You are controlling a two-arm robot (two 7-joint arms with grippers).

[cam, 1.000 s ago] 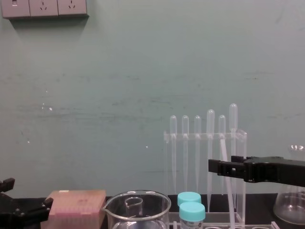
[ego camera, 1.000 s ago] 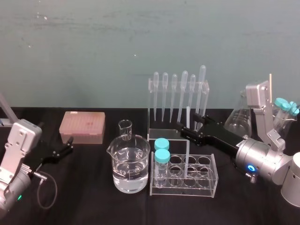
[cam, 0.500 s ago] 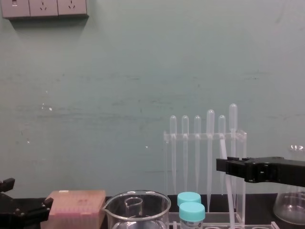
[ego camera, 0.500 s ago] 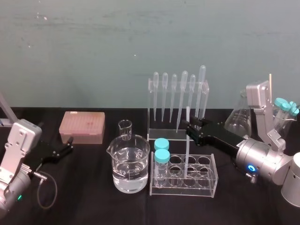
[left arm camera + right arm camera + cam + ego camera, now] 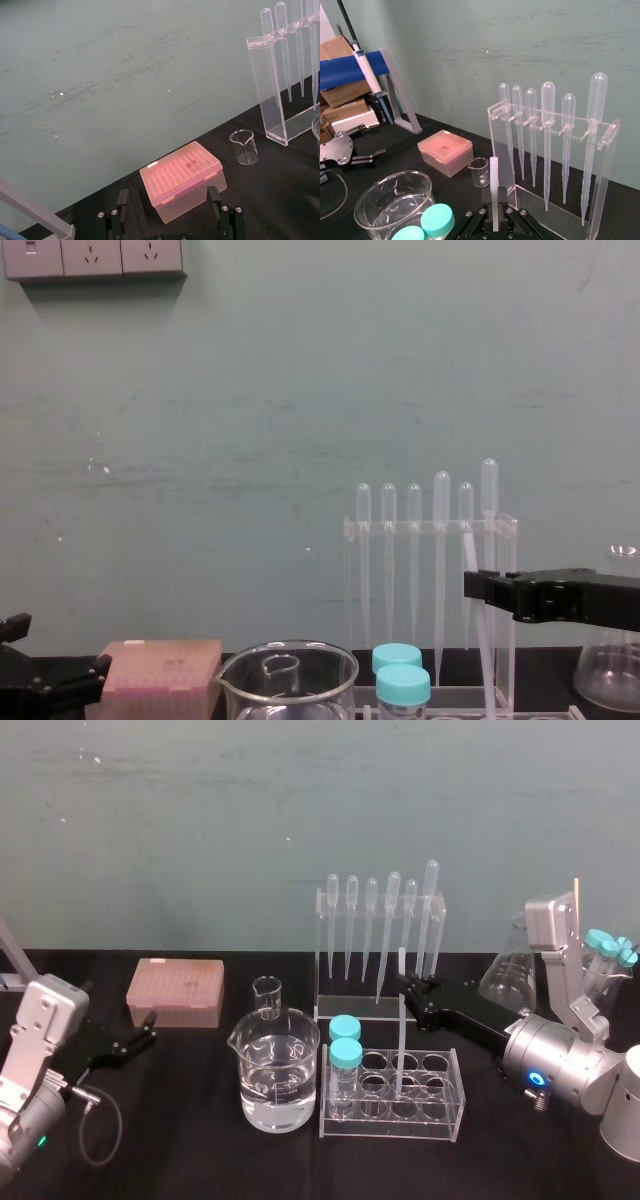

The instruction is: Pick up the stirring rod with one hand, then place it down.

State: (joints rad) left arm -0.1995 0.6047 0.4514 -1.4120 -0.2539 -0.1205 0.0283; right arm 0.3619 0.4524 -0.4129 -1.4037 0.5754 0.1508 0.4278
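Note:
The stirring rod (image 5: 400,1030) is a thin translucent white stick standing nearly upright in a hole of the clear test-tube rack (image 5: 446,1118). It rises in front of the pipette rack (image 5: 382,1003). My right gripper (image 5: 406,986) reaches in from the right and is shut on the stirring rod at about mid-height. In the right wrist view the stirring rod (image 5: 494,175) runs up from between the black fingers (image 5: 485,212), which press on it from both sides. The chest view shows the right gripper (image 5: 475,588) meeting the slightly leaning stirring rod (image 5: 482,645). My left gripper (image 5: 168,191) rests open at the far left.
A water-filled beaker (image 5: 280,1075) and a small empty beaker (image 5: 267,995) stand left of the test-tube rack, which holds two teal-capped tubes (image 5: 346,1040). A pink tip box (image 5: 176,990) lies near the left gripper. A conical flask (image 5: 508,975) stands behind the right arm.
The right gripper's fingers have closed from wide apart onto the stirring rod, and their tips have drawn back a little to the right. The left arm has not moved.

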